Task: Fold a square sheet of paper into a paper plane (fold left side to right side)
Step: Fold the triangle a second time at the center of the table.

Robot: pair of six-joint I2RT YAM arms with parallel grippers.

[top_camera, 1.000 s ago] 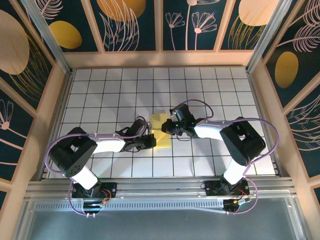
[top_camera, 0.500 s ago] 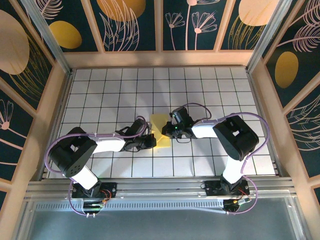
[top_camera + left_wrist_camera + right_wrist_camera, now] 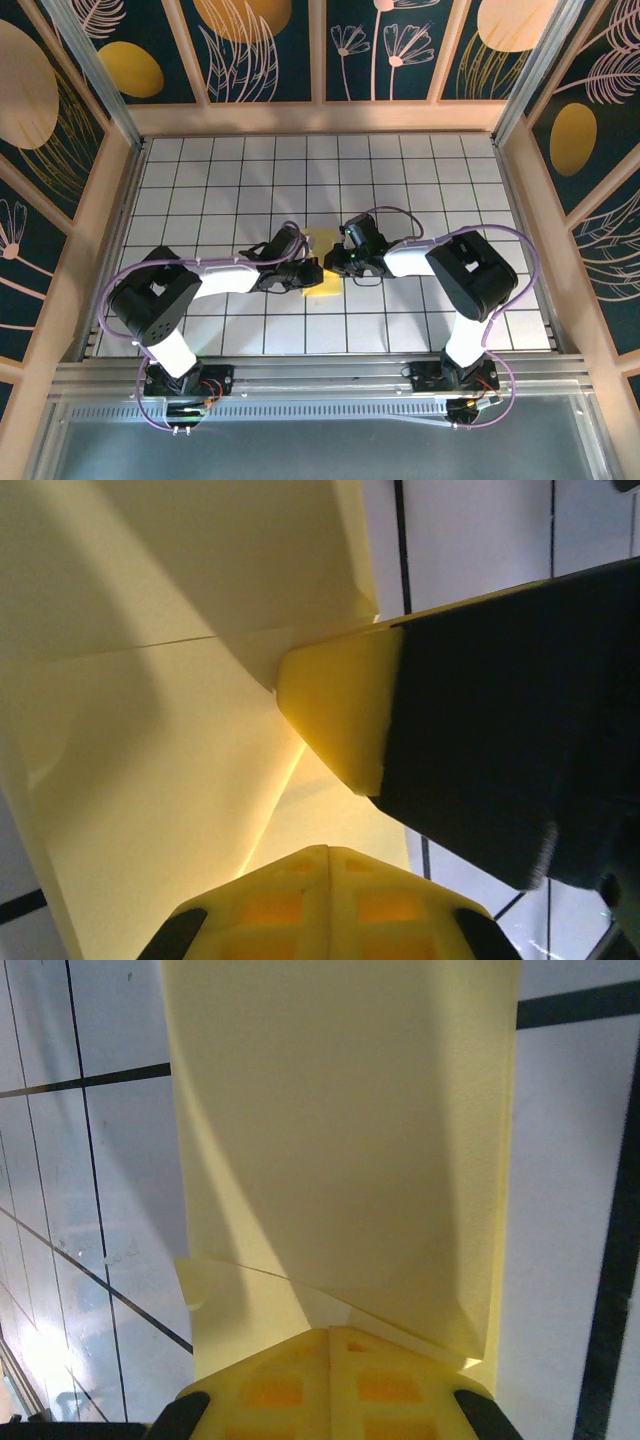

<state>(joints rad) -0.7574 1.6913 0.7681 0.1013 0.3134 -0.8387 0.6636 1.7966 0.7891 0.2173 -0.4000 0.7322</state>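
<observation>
Yellow sheet of paper (image 3: 324, 288) lies flat on the white grid counter (image 3: 230, 190), approx. mid-counter, right betw. the two tools. Left tool (image 3: 306, 272) reaches in from the left w/ its tips over the paper's left part. Right tool (image 3: 334, 262) reaches in from the right onto the right edge, and the two nearly meet over the paper.

Paper is folded to a strip, longer than wide. Long axis runs near-to-far, w/ both ends showing past the tools.

Left wrist view: left tool (image 3: 328, 870) is fully closed, tips pressed together and raised a little above the paper. The right tool's yellow fingertip (image 3: 335, 715) sits just ahead, touching a crease.

Right wrist view: right tool (image 3: 330, 1350) is also closed tight, near the middle of the paper's length by a slightly lifted flap. Can't tell if it pinches a layer.
</observation>
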